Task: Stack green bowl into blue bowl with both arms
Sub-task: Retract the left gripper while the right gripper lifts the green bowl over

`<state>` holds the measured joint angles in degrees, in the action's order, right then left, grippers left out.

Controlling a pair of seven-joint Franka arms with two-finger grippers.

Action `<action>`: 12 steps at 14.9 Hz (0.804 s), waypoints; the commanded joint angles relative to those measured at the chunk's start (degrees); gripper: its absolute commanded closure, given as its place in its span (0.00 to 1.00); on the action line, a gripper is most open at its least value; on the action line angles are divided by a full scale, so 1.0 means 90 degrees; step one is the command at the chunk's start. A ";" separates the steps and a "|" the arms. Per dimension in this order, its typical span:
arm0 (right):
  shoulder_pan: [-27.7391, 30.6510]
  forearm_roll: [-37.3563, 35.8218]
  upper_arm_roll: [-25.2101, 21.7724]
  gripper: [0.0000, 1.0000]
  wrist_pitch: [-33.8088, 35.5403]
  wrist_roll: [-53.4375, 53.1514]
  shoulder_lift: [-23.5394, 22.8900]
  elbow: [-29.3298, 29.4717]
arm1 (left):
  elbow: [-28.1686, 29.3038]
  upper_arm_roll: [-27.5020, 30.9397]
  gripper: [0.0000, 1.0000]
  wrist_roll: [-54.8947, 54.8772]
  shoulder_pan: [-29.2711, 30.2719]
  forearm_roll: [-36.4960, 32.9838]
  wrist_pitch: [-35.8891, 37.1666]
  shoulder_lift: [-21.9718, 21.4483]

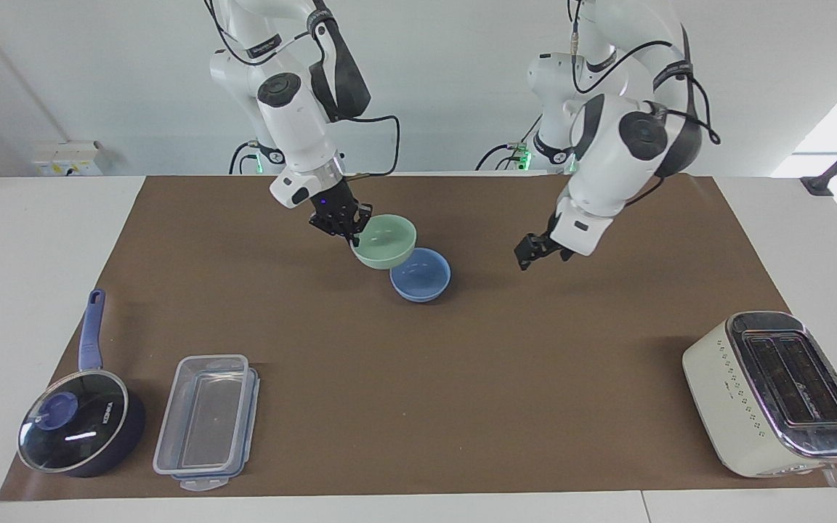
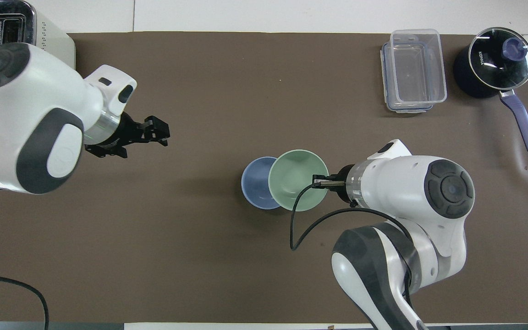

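Observation:
The pale green bowl (image 1: 385, 241) hangs in the air, held by its rim in my right gripper (image 1: 346, 224), which is shut on it. It overlaps the rim of the light blue bowl (image 1: 421, 276), which rests on the brown mat at mid-table. In the overhead view the green bowl (image 2: 296, 180) covers part of the blue bowl (image 2: 254, 189), with my right gripper (image 2: 320, 182) at its rim. My left gripper (image 1: 532, 250) is open and empty, raised over the mat toward the left arm's end; it also shows in the overhead view (image 2: 157, 134).
A cream toaster (image 1: 775, 394) stands at the left arm's end, far from the robots. A clear lidded container (image 1: 206, 420) and a dark blue lidded saucepan (image 1: 77, 428) stand at the right arm's end. A brown mat (image 1: 462, 407) covers the table.

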<state>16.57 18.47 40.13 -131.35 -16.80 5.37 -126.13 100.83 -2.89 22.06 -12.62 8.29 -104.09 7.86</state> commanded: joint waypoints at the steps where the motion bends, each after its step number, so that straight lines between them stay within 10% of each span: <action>1: -0.0150 -0.0644 0.0023 1.00 -0.0035 -0.0348 -0.0945 0.0770 | -0.0119 -0.0060 0.00 -0.1167 0.0696 -0.0344 0.0568 -0.0189; 12: -0.0963 -0.2375 -0.0006 1.00 0.0462 -0.1073 -0.2169 0.1465 | -0.1467 -0.0070 0.00 -0.2627 0.1265 -0.0863 0.2875 -0.0541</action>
<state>7.81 -1.47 39.97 -129.96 -25.43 -13.68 -114.03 87.90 -3.30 -0.51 -1.23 1.75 -79.46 3.21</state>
